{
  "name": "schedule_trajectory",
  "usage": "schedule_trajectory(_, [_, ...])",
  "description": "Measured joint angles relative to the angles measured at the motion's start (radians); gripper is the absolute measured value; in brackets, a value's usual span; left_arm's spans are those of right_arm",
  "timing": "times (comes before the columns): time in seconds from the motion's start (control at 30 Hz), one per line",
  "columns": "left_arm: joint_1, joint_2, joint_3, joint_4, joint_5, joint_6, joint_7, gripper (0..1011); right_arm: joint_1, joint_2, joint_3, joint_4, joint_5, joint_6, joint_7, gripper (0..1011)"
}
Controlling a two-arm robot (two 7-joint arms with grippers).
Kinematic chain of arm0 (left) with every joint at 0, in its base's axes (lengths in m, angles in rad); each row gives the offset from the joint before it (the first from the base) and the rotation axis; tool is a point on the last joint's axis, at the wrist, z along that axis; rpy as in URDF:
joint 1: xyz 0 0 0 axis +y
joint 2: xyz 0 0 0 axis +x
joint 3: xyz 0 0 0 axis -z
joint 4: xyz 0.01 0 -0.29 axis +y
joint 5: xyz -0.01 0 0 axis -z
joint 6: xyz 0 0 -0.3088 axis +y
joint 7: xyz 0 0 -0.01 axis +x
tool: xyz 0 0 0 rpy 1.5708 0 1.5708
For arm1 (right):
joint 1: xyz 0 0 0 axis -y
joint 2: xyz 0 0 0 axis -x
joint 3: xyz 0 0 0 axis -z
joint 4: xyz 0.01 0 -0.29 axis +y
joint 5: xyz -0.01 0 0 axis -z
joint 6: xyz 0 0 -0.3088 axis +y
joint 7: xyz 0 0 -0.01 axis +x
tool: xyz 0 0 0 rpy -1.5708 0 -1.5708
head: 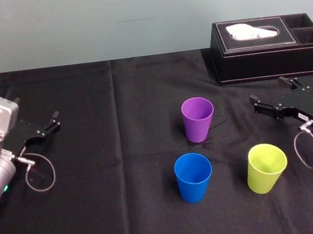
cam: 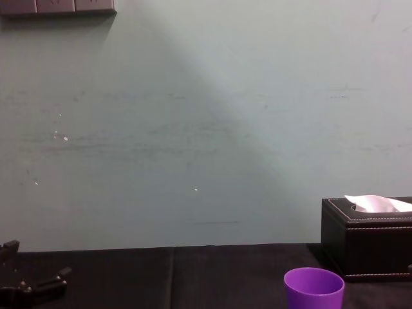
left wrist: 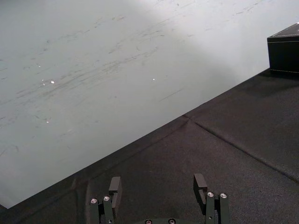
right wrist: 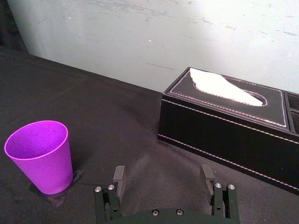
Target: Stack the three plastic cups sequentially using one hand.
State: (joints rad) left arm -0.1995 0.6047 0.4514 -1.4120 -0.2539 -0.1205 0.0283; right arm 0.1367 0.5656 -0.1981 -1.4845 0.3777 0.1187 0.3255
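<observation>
Three plastic cups stand upright and apart on the black tablecloth. The purple cup (head: 197,119) (right wrist: 41,156) (cam: 314,290) is farthest back. In front of it stands the blue cup (head: 193,177), and the yellow-green cup (head: 266,167) is to the blue one's right. My right gripper (head: 272,99) (right wrist: 162,176) hovers open to the right of the purple cup and behind the yellow-green cup, with nothing between its fingers. Far off at the table's left, my left gripper (head: 52,121) (left wrist: 157,185) hovers open and empty.
A black tissue box (head: 264,47) (right wrist: 231,126) (cam: 367,238) with a white tissue sits at the back right, just behind my right gripper. A pale wall runs behind the table. Open cloth lies between the cups and my left arm.
</observation>
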Motion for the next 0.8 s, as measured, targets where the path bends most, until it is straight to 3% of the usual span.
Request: schedule_trajectory(0.8, [0.0,0.0,0.0,0.0,0.0,0.0,0.0,1011,0.0,0.0,0.0,0.0,0.0,0.0,0.0,1003])
